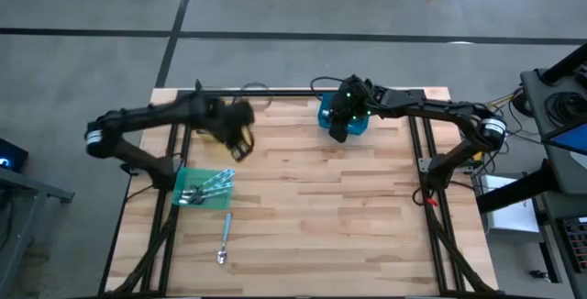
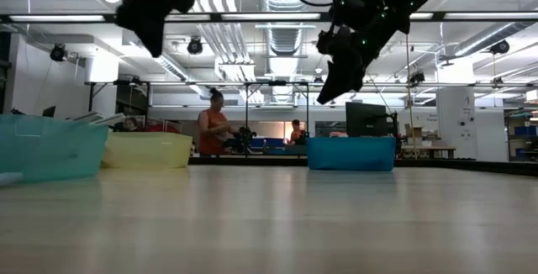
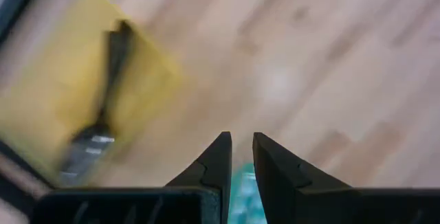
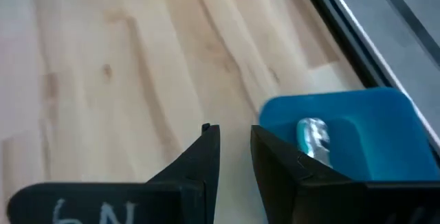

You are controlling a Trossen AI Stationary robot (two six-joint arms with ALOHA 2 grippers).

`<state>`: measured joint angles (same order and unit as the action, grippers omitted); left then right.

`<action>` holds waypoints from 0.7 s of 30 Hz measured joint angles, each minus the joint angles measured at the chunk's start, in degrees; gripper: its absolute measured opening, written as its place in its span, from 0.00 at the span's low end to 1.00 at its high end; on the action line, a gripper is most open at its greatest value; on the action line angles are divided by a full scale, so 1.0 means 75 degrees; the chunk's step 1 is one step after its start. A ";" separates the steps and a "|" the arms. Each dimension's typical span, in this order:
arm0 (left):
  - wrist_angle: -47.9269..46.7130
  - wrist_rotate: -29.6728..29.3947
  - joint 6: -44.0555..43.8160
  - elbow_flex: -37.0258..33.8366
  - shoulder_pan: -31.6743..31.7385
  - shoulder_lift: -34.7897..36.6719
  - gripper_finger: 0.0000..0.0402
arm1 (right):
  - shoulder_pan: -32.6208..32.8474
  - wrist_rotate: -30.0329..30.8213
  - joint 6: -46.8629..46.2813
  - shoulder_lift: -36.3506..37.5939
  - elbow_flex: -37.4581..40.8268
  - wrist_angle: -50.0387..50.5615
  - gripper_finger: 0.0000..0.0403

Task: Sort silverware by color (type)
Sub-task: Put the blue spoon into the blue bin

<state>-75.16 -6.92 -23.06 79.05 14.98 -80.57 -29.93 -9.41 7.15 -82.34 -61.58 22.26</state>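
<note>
My left gripper [image 1: 241, 147] hangs above the table by the yellow bin [image 3: 62, 107], narrowly open and empty. A dark utensil [image 3: 103, 107] lies in that bin. My right gripper [image 1: 341, 132] hovers over the blue bin [image 4: 357, 131], also narrowly open and empty. A silver spoon [image 4: 313, 138] lies inside the blue bin. Several blue-handled spoons [image 1: 206, 187] rest in the green bin [image 1: 183, 182]. One more blue-handled spoon [image 1: 224, 241] lies flat on the table near the near edge.
The three bins stand toward the table's far and left sides: green [image 2: 50, 148], yellow [image 2: 147, 150], blue [image 2: 350, 152]. The wooden table [image 1: 348, 216] is bare in its middle and right. People stand in the room far behind the table.
</note>
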 joint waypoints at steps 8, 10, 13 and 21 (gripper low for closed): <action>0.0990 0.0472 -0.4064 -0.1735 -0.3211 0.0845 0.11 | 0.0947 -0.0002 -0.0392 0.0166 0.0000 0.0015 0.17; 0.1480 0.0820 -0.5024 -0.2100 -0.4011 0.0850 0.11 | 0.1217 0.0000 -0.0519 0.0180 0.0000 0.0008 0.17; 0.2585 0.0673 -0.6282 -0.2497 -0.5237 0.0666 0.10 | 0.1654 0.0001 -0.0686 0.0180 0.0000 0.0008 0.18; 0.3741 0.0592 -0.8426 -0.2296 -0.7380 -0.0736 0.06 | 0.2772 0.0071 -0.1407 0.0180 0.0000 -0.0032 0.19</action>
<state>-47.11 -2.48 -86.26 61.83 -40.37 -86.09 -9.14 -8.88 -3.40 -80.99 -61.58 22.02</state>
